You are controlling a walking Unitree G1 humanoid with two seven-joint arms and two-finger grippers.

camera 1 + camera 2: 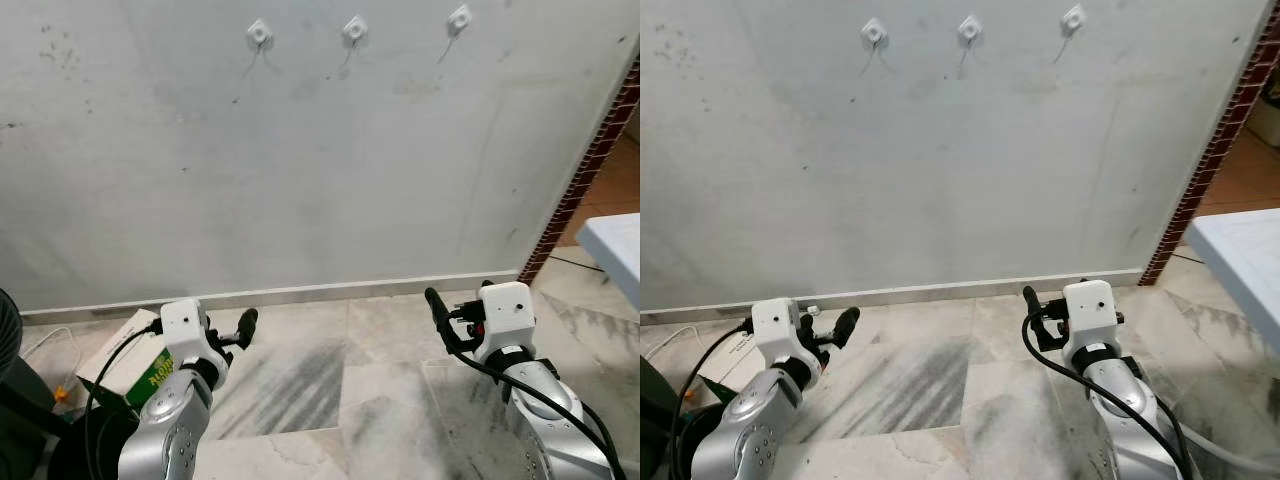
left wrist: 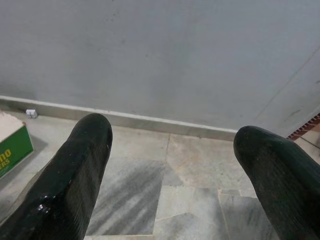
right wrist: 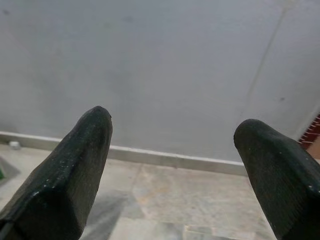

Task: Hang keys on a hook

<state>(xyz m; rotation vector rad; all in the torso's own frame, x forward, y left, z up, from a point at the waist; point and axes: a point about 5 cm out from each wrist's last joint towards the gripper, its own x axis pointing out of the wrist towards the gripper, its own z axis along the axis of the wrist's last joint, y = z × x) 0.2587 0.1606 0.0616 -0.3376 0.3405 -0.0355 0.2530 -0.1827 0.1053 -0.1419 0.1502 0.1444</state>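
Three white hooks are fixed high on the grey wall: one on the left (image 1: pixel 259 33), one in the middle (image 1: pixel 354 29), one on the right (image 1: pixel 459 19). All three hang bare. My left gripper (image 1: pixel 245 325) is held low above the marble floor, well below the hooks, and points at the wall. In the left wrist view its fingers (image 2: pixel 80 165) stand wide apart with nothing between them. My right gripper (image 1: pixel 437 305) is a little higher, on the right. Its fingers (image 3: pixel 75 165) are also spread and hold nothing.
A cardboard box with a green side (image 1: pixel 130 365) lies on the floor at the left, beside a dark round object (image 1: pixel 10 330) and a white cable (image 1: pixel 45 345). A brick wall edge (image 1: pixel 590 160) and a white table corner (image 1: pixel 615 250) stand at the right.
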